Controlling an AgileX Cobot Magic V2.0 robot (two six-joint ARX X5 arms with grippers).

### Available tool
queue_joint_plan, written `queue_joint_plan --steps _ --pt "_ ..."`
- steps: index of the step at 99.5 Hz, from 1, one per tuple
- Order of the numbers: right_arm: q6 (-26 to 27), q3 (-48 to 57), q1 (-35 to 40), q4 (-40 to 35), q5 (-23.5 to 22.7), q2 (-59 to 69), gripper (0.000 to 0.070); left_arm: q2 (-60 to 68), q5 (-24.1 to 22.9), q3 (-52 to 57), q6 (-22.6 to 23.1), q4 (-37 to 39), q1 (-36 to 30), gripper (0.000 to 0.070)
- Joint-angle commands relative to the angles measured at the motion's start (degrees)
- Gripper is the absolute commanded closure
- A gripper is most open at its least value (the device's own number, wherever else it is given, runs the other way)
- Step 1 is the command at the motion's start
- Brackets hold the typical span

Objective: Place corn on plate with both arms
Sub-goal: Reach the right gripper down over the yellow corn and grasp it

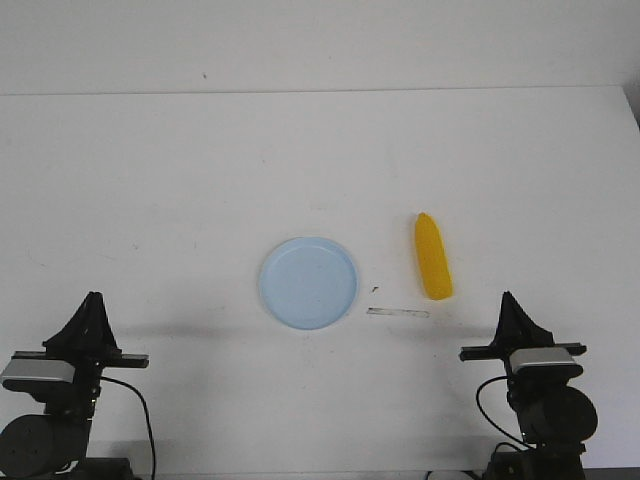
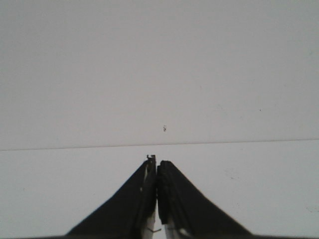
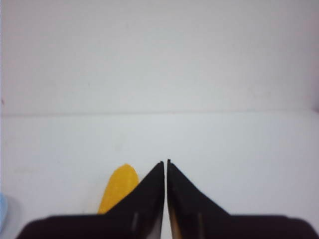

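Note:
The yellow corn (image 1: 432, 257) lies on the white table to the right of the pale blue plate (image 1: 309, 282), its pointed end toward the far side. The plate is empty. My left gripper (image 1: 92, 298) is shut and empty near the table's front left, well left of the plate. My right gripper (image 1: 508, 297) is shut and empty at the front right, just in front and right of the corn. In the right wrist view the corn (image 3: 118, 191) shows beside the shut fingers (image 3: 166, 162), and a sliver of the plate (image 3: 2, 211) is at the edge. The left wrist view shows only the shut gripper (image 2: 156, 159) over bare table.
A thin pale strip (image 1: 398, 313) lies on the table just in front of the corn, with a small dark speck (image 1: 374, 288) near it. The table's far edge (image 1: 320, 90) meets a white wall.

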Motion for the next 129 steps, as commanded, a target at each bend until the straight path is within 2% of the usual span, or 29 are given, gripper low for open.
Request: queue_joint_plan --steps 1,25,46,72,85,91,103,108,129 --pt "-1.1 2.4 0.1 0.0 1.0 3.4 0.0696 -0.1 -0.1 0.6 0.5 0.8 0.0 0.0697" --pt "2.8 12.7 0.1 -4.1 6.9 21.6 0.0696 -0.1 -0.1 0.6 0.5 0.8 0.0 0.0697" --pt "2.8 22.5 2.2 -5.7 7.1 38.5 0.0696 -0.1 -0.1 0.6 0.5 0.8 0.0 0.0697" --pt "3.7 38.1 5.8 -13.8 7.0 57.5 0.0696 -0.1 -0.1 0.6 0.6 0.8 0.0 0.0697" --pt "4.7 46.3 7.4 -22.3 7.0 65.7 0.0688 -0.1 -0.1 0.6 0.6 0.8 0.0 0.0697" --pt "6.5 50.7 8.0 -27.2 7.2 69.7 0.0629 -0.1 -0.1 0.6 0.5 0.8 0.0 0.0697" --pt "9.7 58.8 9.2 -35.3 7.2 77.1 0.0334 -0.1 -0.1 0.6 0.6 0.8 0.0 0.0697" --pt "9.7 61.4 9.7 -37.5 7.1 79.8 0.0252 -0.1 -0.1 0.6 0.5 0.8 0.0 0.0697" --pt "9.4 65.4 11.4 -41.6 6.5 86.9 0.0199 -0.1 -0.1 0.6 0.6 0.8 0.0 0.0697"
